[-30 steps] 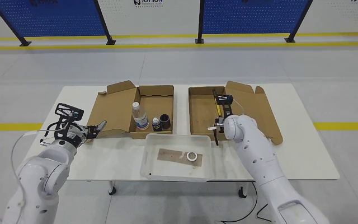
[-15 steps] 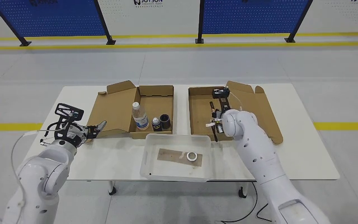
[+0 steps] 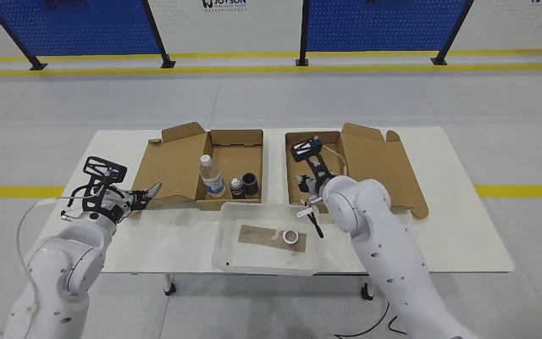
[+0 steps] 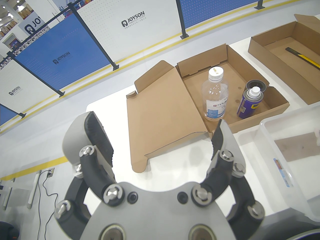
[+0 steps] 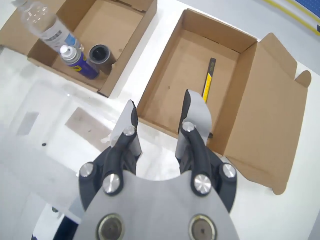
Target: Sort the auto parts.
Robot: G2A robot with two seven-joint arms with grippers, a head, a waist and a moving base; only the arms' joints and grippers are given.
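Observation:
A black-and-yellow tool (image 5: 209,76) lies in the right cardboard box (image 5: 160,58). The left box (image 3: 220,140) holds a clear bottle (image 3: 209,174), a blue spray can (image 3: 236,186) and a black cylinder (image 3: 250,180). My right gripper (image 5: 160,106) hangs open and empty above the right box's front wall, and in the top view the right gripper (image 3: 310,217) is by the tub's back rim. My left gripper (image 4: 157,136) is open and empty too. It hovers over the table left of the left box's flap, where the top view shows the left gripper (image 3: 146,197).
A clear plastic tub (image 3: 227,246) stands at the table's front, between the boxes, with a roll of tape (image 3: 290,237) and a brown patch inside. Both boxes have lids folded open outward. Bare table lies at the far left and right ends.
The right arm has swung from over the middle of the right box toward its front left corner and the tub. The left arm has not moved.

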